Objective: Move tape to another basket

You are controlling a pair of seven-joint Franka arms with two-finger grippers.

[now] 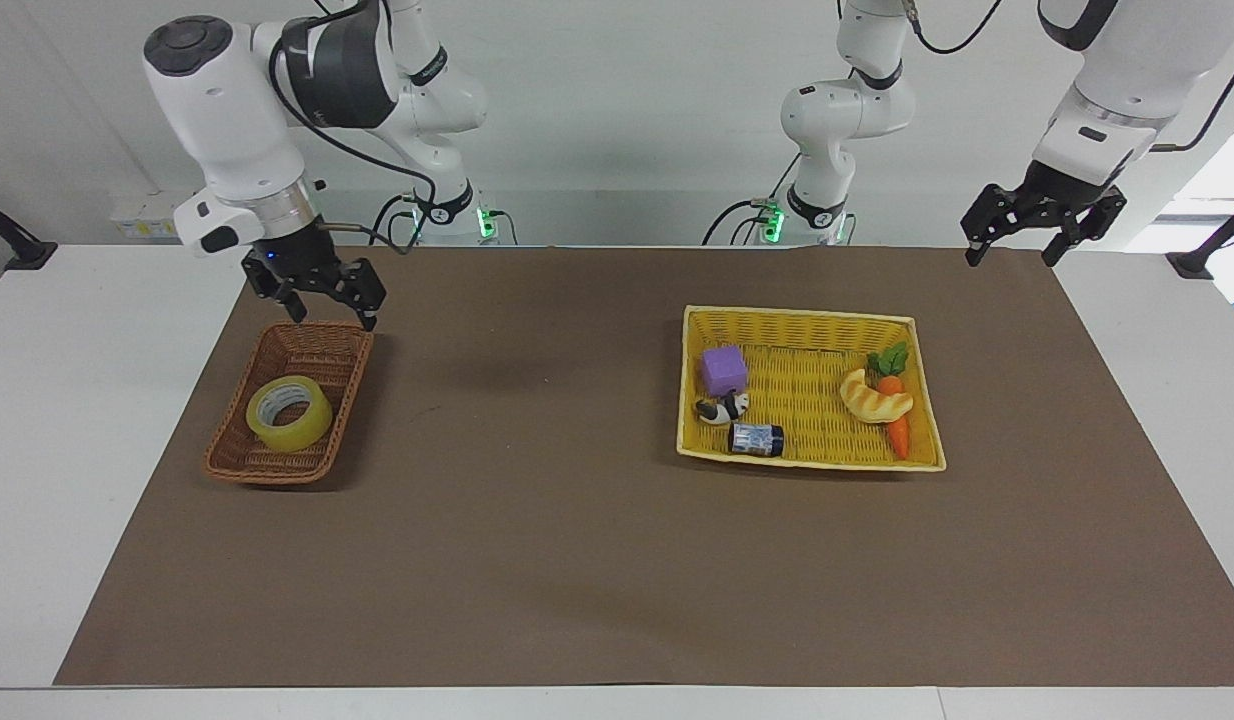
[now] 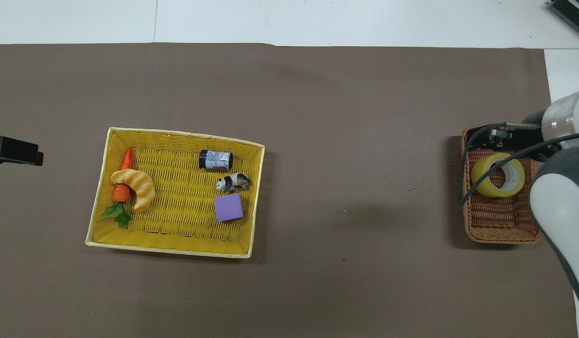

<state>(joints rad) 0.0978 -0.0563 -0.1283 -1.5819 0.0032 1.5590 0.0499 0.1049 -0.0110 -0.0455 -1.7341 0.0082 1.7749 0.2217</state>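
The tape (image 1: 289, 414) lies flat in the small brown wicker basket (image 1: 277, 472) at the right arm's end of the table. It also shows in the overhead view (image 2: 498, 175), in the same basket (image 2: 500, 237). My right gripper (image 1: 334, 320) is open and empty, up in the air over this basket and clear of the tape. In the overhead view it (image 2: 505, 134) is partly hidden by its own arm. My left gripper (image 1: 1012, 258) is open and empty, and it waits in the air over the middle of the table's edge at the left arm's end.
The large yellow basket (image 1: 807, 318) stands toward the left arm's end. It holds a purple cube (image 1: 724, 369), a toy panda (image 1: 722, 407), a small dark jar (image 1: 756, 439), a croissant (image 1: 875, 397) and a carrot (image 1: 895, 420). Brown mat lies between the baskets.
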